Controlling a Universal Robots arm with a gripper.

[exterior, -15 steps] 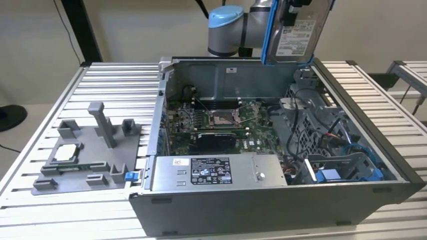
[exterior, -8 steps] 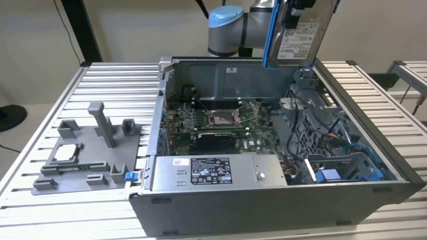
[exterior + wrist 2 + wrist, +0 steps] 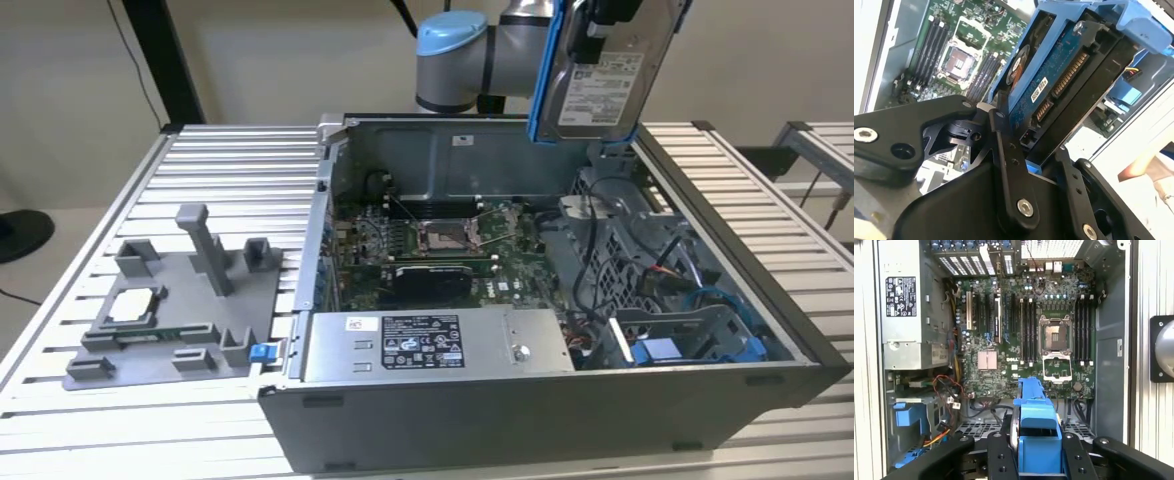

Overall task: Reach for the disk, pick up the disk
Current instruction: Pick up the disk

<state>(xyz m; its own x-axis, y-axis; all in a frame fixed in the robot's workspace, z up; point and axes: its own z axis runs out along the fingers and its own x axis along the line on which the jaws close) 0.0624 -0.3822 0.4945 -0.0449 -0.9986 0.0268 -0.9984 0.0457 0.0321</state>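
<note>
The disk, a silver hard drive with a white label in a blue bracket, hangs on edge in the air above the far side of the open computer case. My gripper is shut on the disk, with the black fingers clamping both of its flat sides. In the first wrist view the disk's blue bracket stands between the fingers of the gripper, high over the motherboard.
Inside the case lie the motherboard, a grey power supply box and a blue drive bay. A grey fixture holding a small silver chip sits on the slatted table. A person's hand is near the case.
</note>
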